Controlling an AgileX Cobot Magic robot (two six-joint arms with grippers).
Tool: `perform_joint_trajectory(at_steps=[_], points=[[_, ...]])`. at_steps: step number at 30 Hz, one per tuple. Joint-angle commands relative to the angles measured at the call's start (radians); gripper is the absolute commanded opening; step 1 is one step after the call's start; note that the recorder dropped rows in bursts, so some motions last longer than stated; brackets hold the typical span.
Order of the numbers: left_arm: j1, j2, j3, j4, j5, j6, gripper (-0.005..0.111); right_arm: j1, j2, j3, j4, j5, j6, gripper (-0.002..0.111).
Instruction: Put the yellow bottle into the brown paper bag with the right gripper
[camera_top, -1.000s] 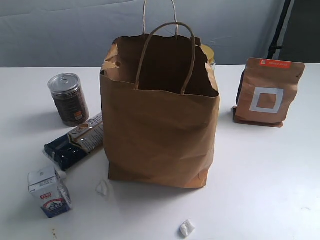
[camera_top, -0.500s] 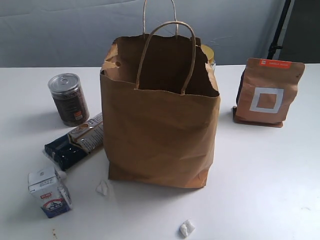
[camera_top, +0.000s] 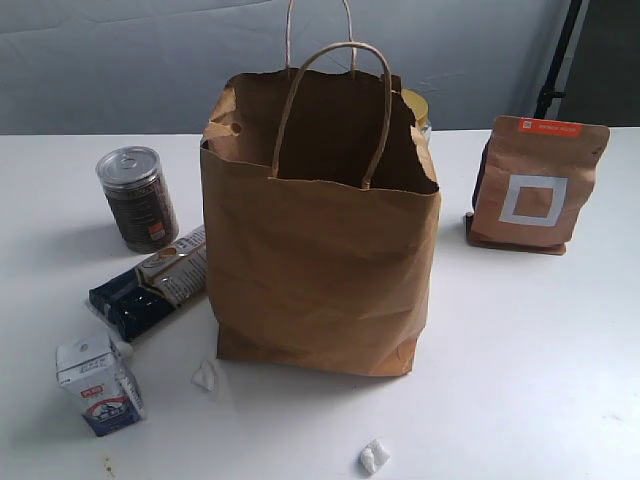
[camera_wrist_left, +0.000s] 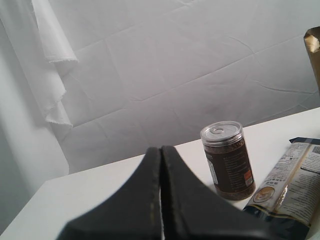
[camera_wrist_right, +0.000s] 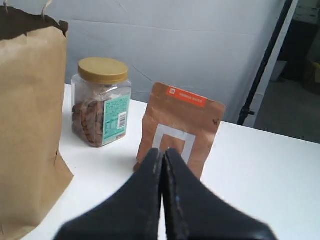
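Observation:
The brown paper bag (camera_top: 320, 260) stands upright mid-table, mouth open, its two loop handles raised; its side also shows in the right wrist view (camera_wrist_right: 27, 125). No yellow bottle shows in any view. My right gripper (camera_wrist_right: 163, 151) is shut with nothing between its fingers; it sits low over the table and faces the small pouch, with the bag off to one side. My left gripper (camera_wrist_left: 161, 150) is shut and empty too, near the brown can. Neither gripper appears in the exterior view.
A brown metal-lidded can (camera_top: 137, 198), a flat snack packet (camera_top: 150, 285) and a small milk carton (camera_top: 98, 385) lie left of the bag. A brown pouch with a white square (camera_top: 538, 185) stands right. A yellow-lidded jar (camera_wrist_right: 100, 102) sits behind the bag. Two paper scraps (camera_top: 373, 456) lie in front.

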Motion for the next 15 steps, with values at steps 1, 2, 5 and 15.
perform_joint_trajectory(at_steps=[1,2,5,15], points=[[-0.004,-0.002,0.005,-0.004,-0.006,-0.004,0.000,-0.034,-0.162,0.121,0.045,-0.011,-0.054,0.000],[-0.004,-0.002,0.005,-0.004,-0.006,-0.004,0.000,-0.041,-0.204,0.143,0.064,-0.008,-0.074,0.000],[-0.004,-0.002,0.005,-0.004,-0.006,-0.004,0.000,-0.063,-0.321,0.196,0.134,0.004,-0.117,0.000],[-0.004,-0.002,0.005,-0.004,-0.006,-0.004,0.000,-0.087,-0.347,0.210,0.252,0.014,-0.139,0.000]])
